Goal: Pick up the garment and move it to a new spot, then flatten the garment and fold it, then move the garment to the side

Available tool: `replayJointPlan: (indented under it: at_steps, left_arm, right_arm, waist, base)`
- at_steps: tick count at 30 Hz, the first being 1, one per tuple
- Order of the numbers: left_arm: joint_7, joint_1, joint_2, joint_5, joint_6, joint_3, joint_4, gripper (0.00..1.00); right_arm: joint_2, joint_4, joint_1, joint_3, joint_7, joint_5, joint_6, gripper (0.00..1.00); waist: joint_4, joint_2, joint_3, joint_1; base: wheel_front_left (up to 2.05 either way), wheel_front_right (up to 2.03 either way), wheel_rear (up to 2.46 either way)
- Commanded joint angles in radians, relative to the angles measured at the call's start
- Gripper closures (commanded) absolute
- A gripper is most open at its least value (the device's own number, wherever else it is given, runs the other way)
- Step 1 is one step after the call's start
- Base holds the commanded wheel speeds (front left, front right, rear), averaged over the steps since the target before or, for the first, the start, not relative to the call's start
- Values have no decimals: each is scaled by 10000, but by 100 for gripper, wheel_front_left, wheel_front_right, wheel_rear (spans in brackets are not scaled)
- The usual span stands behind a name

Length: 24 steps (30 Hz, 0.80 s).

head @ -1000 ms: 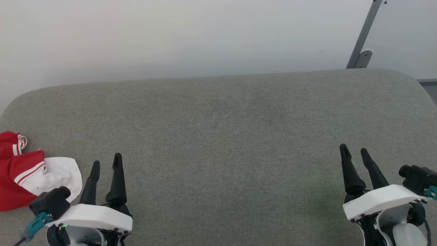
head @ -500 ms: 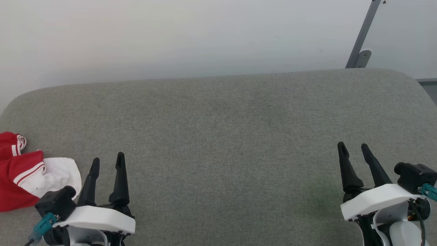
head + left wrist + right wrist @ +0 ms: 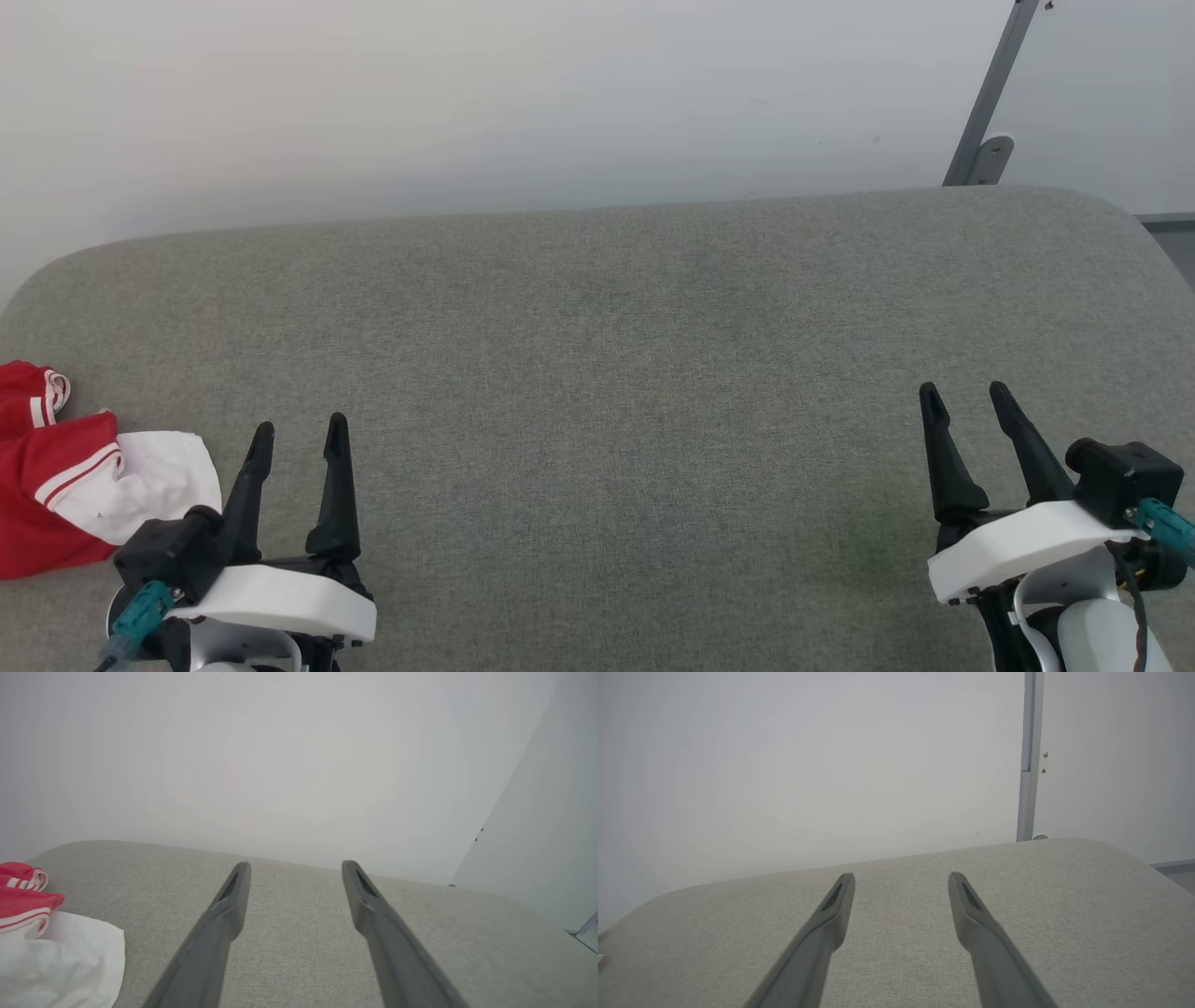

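A grey fabric-covered surface stretches wide beneath a plain pale wall, most of it bare. The garment, a crumpled red heap with white stripes and white lining turned out, lies at the far left edge. It is just beside the left tool and not touching it. Over the last second both tools have kept their fingers wide open, and the left tool's tips now sit more nearly level. The right tool hovers well apart at the right, likewise spread and empty. Nothing is gripped, so the pick-up appears not yet begun. The open spread looks like readying for a reach leftward to the cloth.
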Motion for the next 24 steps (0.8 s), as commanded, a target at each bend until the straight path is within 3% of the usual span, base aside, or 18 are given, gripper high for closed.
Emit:
replayJointPlan:
  at_steps: [1,24]
  left_arm:
    - [-113,55,12,295,-59,35,-78,0]
    - [-460,58,-37,1624,-224,1,-102,0]
  right_arm:
    - [-36,-93,-120,4,-103,-188,48,0]
    - [-30,-222,-114,22,-362,-1683,52,0]
  waist:
    - [-2,0,1,0]
    - [-43,0,-19,0]
  base:
    - [0,0,0]
    - [0,0,0]
